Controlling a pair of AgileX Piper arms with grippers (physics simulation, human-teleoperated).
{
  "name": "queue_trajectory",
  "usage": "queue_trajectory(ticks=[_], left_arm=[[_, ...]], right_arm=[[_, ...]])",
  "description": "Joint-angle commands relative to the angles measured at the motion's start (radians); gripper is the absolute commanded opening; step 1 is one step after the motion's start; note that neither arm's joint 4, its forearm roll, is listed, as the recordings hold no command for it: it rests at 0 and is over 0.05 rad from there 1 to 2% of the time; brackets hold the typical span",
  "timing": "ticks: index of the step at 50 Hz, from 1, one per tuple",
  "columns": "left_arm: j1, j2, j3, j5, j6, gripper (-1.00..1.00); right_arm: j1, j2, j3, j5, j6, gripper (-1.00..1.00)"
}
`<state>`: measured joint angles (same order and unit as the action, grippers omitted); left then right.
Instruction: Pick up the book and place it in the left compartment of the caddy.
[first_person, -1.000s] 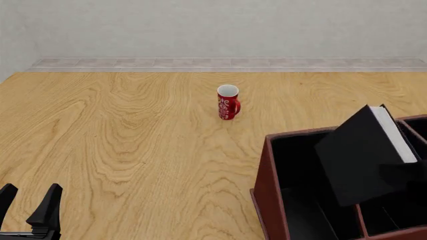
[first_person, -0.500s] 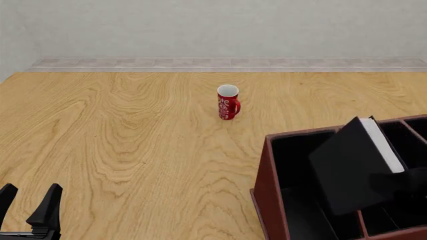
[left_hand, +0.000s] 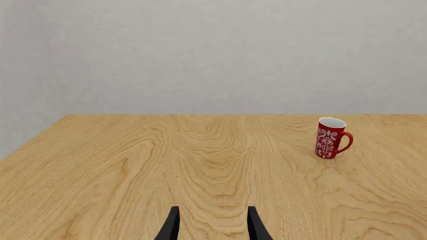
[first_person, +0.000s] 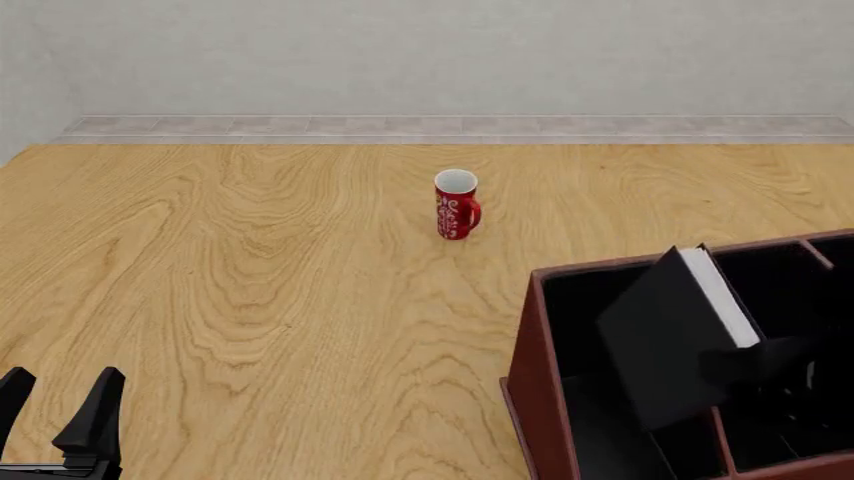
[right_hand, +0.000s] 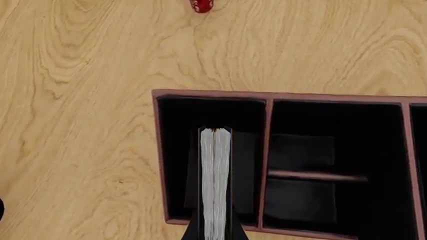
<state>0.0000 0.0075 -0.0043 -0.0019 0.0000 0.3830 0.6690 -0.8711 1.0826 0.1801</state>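
I see the book (first_person: 674, 335) tilted, lower end inside caddy's (first_person: 534, 340) left compartment (right_hand: 179, 155), clamped by R gripper (first_person: 774, 362). L gripper (first_person: 60, 415) spread apart w/ nothing between. Mug (first_person: 455, 204) on table (first_person: 240, 260).

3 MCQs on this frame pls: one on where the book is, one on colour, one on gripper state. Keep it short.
1. Where is the book?
A. Flat on the table by the mug
B. Tilted over the caddy's left compartment
C. Behind the mug, by the wall

2. What colour is the mug?
A. Red with a white pattern
B. Plain blue
C. Black

3. How is the left gripper?
A. Shut on the mug
B. Shut on the book
C. Open, holding nothing

Answers:
1 B: in the front view the book leans above the left compartment of the caddy; the right wrist view shows its page edges lined up over that bay.
2 A: both the front and left wrist views show it red with white markings.
3 C: its fingers stand apart over bare table.
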Motion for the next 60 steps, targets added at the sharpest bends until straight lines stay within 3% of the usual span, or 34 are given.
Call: queue_trajectory(ticks=[1,13,60], left_arm=[[0.0,0.0,0.0,0.0,0.0,1.0],[0.0,0.0,0.0,0.0,0.0,1.0],[0.0,0.0,0.0,0.0,0.0,1.0]], right_arm=[[0.015,0.006,0.048,-0.052,0.023,-1.0],[0.038,0.015,0.09,-0.09,0.046,-1.0],[0.055,-0.006,0.23,-0.188,0.04,-1.0]])
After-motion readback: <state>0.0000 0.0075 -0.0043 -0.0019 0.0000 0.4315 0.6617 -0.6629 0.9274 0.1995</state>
